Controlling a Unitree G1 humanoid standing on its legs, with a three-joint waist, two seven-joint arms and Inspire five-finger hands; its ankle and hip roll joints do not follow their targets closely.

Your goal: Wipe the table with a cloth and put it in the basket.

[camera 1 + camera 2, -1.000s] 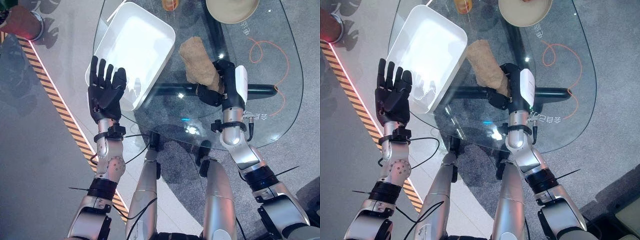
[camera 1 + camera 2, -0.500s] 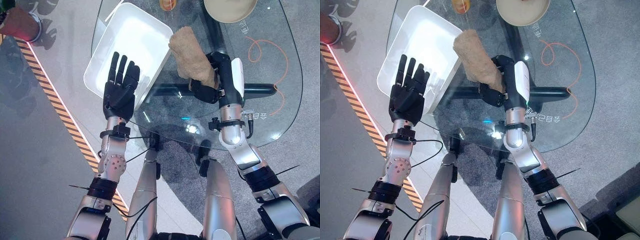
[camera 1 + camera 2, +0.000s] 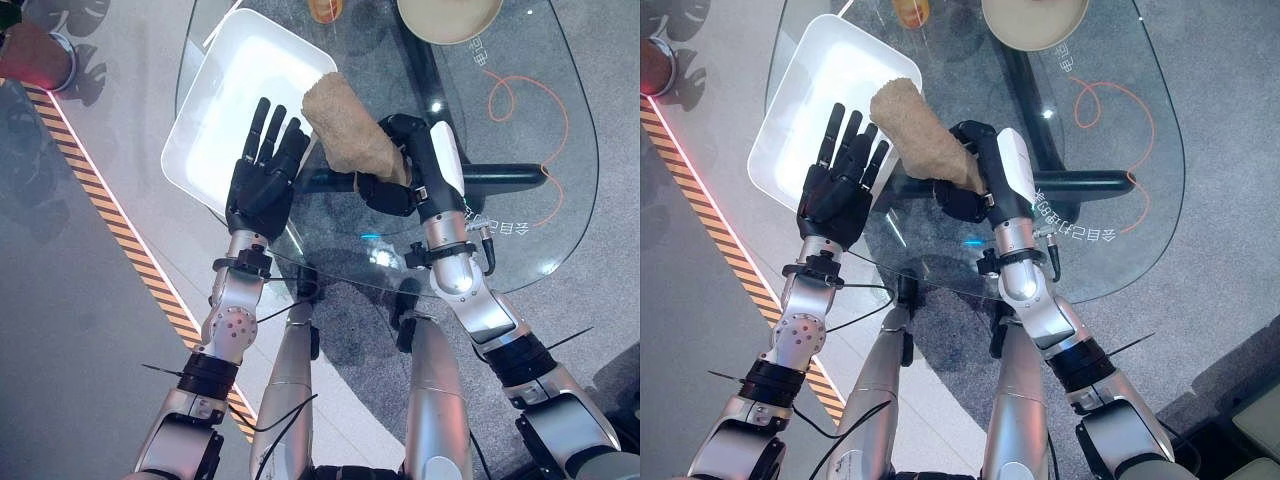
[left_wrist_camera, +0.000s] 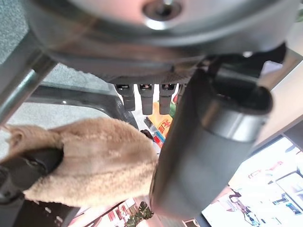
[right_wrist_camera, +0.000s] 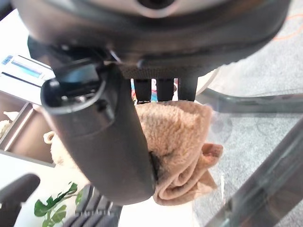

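Note:
My right hand [image 3: 388, 188] is shut on a tan fluffy cloth [image 3: 345, 135] and holds it above the glass table [image 3: 530, 250]. The cloth's far end hangs over the near right rim of the white basket [image 3: 230, 100]. In the right wrist view the cloth [image 5: 182, 142] is bunched between the thumb [image 5: 104, 137] and the curled fingers. My left hand [image 3: 262, 182] is open with straight fingers over the basket's near edge. Its fingertips are just beside the cloth. The left wrist view has the cloth [image 4: 94, 161] close beyond that hand.
A beige bowl [image 3: 450, 15] and an orange cup [image 3: 322, 8] stand at the table's far end. An orange printed line loops at the right. Striped tape [image 3: 130, 240] runs along the floor on the left, with a reddish object [image 3: 35, 65] beyond it.
My right hand has carried the cloth left to the basket's rim. My left hand has swung right and forward, from beside the basket to next to the cloth.

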